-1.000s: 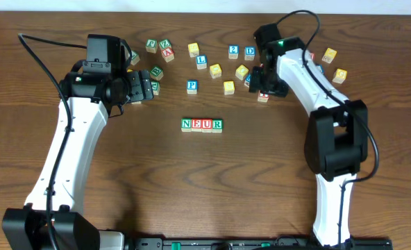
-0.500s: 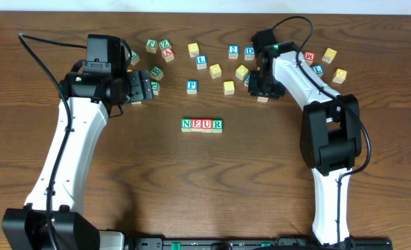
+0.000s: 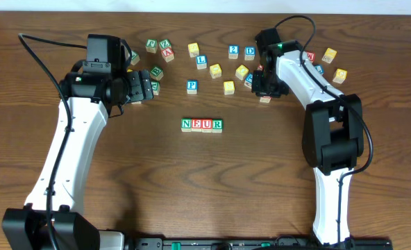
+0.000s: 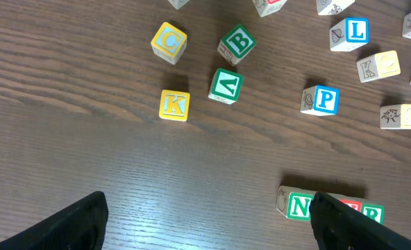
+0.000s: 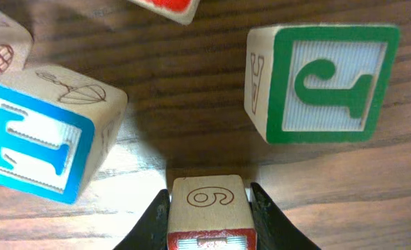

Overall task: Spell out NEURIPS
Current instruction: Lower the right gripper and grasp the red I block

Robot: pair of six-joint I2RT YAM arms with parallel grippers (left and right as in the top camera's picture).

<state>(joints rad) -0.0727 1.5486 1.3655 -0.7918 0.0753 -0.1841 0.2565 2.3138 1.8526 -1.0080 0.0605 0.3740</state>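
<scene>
Looking down from overhead, we see the NEUR row (image 3: 202, 125) just below the middle of the frame. It is four cubes touching side by side, reading N, E, U, R. The P cube (image 3: 191, 86) stands alone above the row, slightly to the left and well apart from it. More lettered cubes are scattered across the upper part of the table (image 3: 205, 180).

The right gripper (image 3: 264, 89) sits in the upper right of the overhead frame, down among a cluster of cubes. In the right wrist view, its fingers (image 5: 153, 226) press against both sides of a red-edged cube (image 5: 209, 205) at the bottom centre, so the jaws are closed on it. The side of this cube facing the camera bears a figure we read as 6 or 9. Its top face is cut off by the frame edge, and we cannot read it. We also cannot tell whether the cube is off the wood. A green-framed cube (image 5: 323, 83) lies in the upper right of that view and a blue-framed cube (image 5: 35, 149) at the left. Both are near the held cube but not touching it.

The left gripper (image 4: 207, 208) hangs above the table at the upper left of the overhead frame. In the left wrist view, its fingers (image 4: 66, 226) stand wide apart with nothing between them. The N end of the row shows at the lower right of that view, partly hidden behind one finger.
</scene>
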